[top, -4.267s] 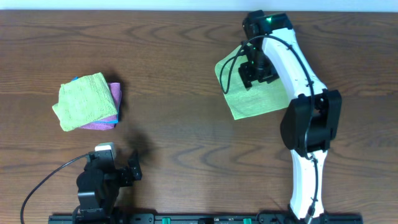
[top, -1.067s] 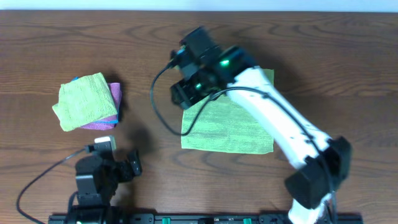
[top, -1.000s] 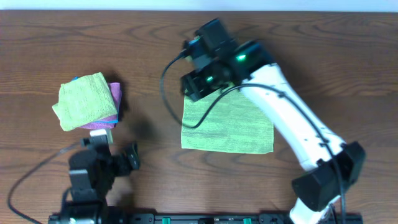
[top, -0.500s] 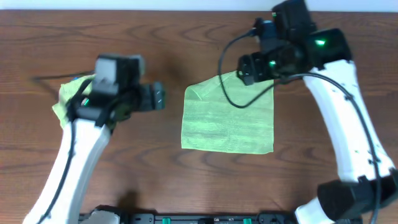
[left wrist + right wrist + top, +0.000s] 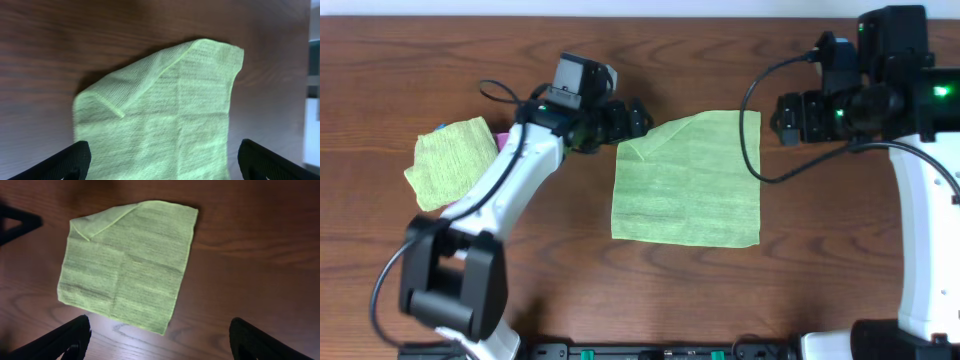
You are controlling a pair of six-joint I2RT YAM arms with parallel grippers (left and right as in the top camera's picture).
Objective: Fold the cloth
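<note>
The light green cloth (image 5: 688,180) lies spread flat on the wooden table, its far-left corner flipped over (image 5: 640,148). My left gripper (image 5: 640,122) is open and empty, hovering just beside that flipped corner. In the left wrist view the cloth (image 5: 165,115) fills the space between and beyond the open gripper (image 5: 162,165). My right gripper (image 5: 786,120) is open and empty, just right of the cloth's far-right corner, apart from it. In the right wrist view the whole cloth (image 5: 127,260) lies beyond the open gripper (image 5: 159,340).
A stack of folded cloths (image 5: 455,165), green on top with pink under it, sits at the table's left. The left arm reaches across past that stack. A dark fingertip of the left gripper (image 5: 17,222) shows in the right wrist view.
The right gripper let go of the cloth, which now lies spread, and drew back to the right. The left arm swung up from the front edge to the cloth's far-left corner.
</note>
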